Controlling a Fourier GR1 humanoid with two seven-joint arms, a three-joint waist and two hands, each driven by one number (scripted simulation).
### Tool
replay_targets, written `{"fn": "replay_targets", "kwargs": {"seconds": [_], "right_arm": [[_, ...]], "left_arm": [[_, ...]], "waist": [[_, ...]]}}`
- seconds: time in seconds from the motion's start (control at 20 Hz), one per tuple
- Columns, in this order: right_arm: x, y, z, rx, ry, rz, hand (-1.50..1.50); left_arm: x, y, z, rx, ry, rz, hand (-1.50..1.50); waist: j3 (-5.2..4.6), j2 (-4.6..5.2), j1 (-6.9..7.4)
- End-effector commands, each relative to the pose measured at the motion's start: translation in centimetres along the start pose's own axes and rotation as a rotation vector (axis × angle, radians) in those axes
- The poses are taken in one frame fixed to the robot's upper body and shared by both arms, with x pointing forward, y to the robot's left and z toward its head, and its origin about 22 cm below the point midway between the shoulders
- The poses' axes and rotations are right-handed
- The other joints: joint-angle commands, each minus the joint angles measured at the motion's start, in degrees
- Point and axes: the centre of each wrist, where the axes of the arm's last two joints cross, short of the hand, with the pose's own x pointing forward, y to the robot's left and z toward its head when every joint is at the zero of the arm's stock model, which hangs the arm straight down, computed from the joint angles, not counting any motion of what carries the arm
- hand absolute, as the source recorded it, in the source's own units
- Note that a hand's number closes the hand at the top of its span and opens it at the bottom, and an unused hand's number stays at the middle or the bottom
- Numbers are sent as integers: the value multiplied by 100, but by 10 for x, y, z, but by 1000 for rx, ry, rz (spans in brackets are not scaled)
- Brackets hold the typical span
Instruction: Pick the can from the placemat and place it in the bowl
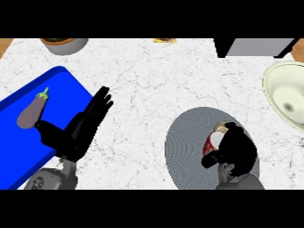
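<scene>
Half done at most: your right hand (237,150) curls round the can (215,139) on the placemat (186,153), bowl (282,84) not yet reached.

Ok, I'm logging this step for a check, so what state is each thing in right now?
can: over the placemat, grasped, not yet in the bowl
right hand: fingers curled round the can
left hand: open, fingers straight, resting beside the blue tray
bowl: upright, no can in it
placemat: flat on the counter
eggplant: lying on the blue tray
</scene>
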Motion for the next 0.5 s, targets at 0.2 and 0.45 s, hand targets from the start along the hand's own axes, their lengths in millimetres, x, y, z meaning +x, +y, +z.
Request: {"fn": "replay_targets", "kwargs": {"seconds": [0.2, 0.45], "right_arm": [[18, 15, -3, 13, 131, 50, 150], [-12, 5, -20, 112, -281, 220, 150]], "left_arm": [[-2, 4, 9, -2, -9, -7, 0], [2, 17, 4, 0, -10, -14, 0]], "waist": [[57, 54, 39], [60, 55, 25]]}}
